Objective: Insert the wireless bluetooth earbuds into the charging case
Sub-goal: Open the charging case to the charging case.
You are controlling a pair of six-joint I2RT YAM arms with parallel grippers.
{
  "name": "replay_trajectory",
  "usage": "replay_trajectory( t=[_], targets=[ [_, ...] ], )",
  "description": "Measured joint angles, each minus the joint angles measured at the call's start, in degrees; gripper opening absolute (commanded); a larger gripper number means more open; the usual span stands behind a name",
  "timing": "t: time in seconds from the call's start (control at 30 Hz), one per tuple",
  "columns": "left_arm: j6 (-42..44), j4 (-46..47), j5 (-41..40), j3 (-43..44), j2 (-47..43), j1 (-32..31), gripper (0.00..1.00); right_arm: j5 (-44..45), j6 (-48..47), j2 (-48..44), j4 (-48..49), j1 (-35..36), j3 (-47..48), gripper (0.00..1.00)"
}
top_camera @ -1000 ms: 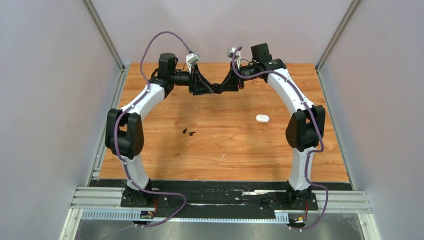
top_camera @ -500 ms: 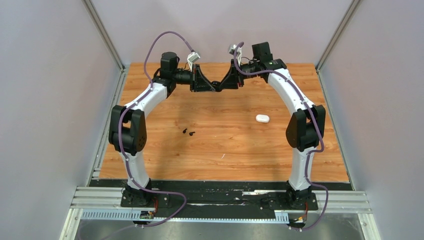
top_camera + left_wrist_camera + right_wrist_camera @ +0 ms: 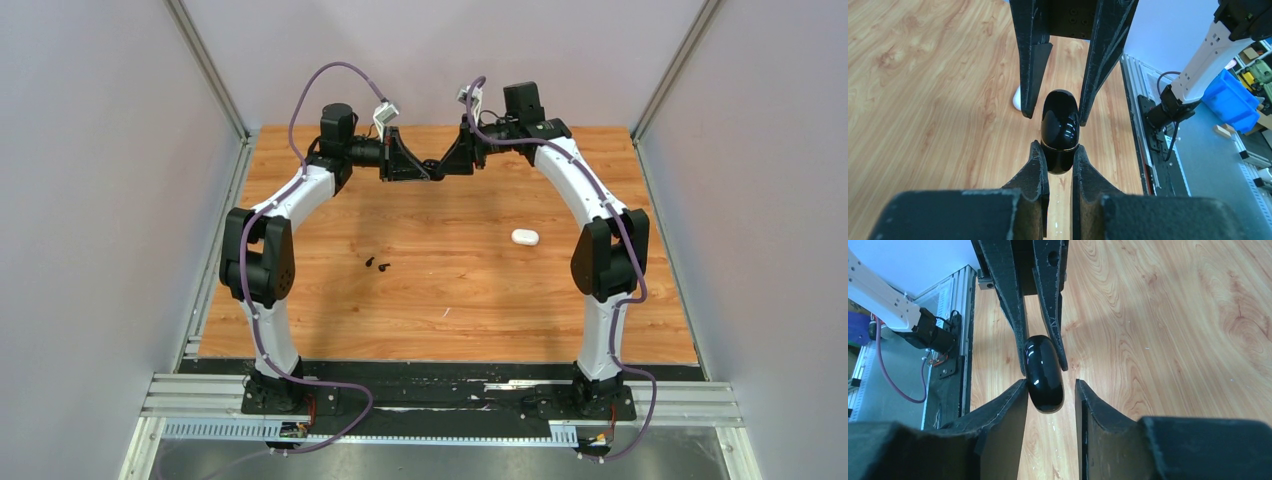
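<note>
A glossy black charging case (image 3: 1060, 120) hangs closed in the air over the far middle of the table, between both grippers. My left gripper (image 3: 1058, 150) is shut on its near end, both pads pressed to it. My right gripper (image 3: 1050, 385) faces it from the other side and stands open around the case (image 3: 1044, 370): one finger lies against it, the other is apart. In the top view the two grippers meet tip to tip (image 3: 437, 170). Two tiny black earbuds (image 3: 377, 264) lie side by side on the wood, left of centre.
A small white oval case (image 3: 524, 237) rests on the table at the right, near the right arm's elbow; it also peeks out behind a finger in the left wrist view (image 3: 1016, 99). Metal rails run along the table's sides and near edge (image 3: 440, 400).
The left gripper has closed on the black case. The right gripper's jaws have spread and loosened their hold. The right gripper sits slightly further back than a second ago.
</note>
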Motion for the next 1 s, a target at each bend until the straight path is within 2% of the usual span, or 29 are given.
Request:
replay_trajectory(
  t=[0.37,0.67,1.0],
  targets=[
    [1.2,-0.8,-0.8,0.6,0.1,0.0,0.0,1.3,6.6,0.1,3.7,-0.5,0.0,0.39],
    [2.4,-3.2,0.7,0.8,0.1,-0.7,0.0,5.5,7.1,0.1,6.3,-1.5,0.1,0.42],
    [2.5,-3.2,0.4,0.8,0.1,-0.7,0.0,4.9,7.1,0.1,6.9,-1.6,-0.5,0.37]
  ],
)
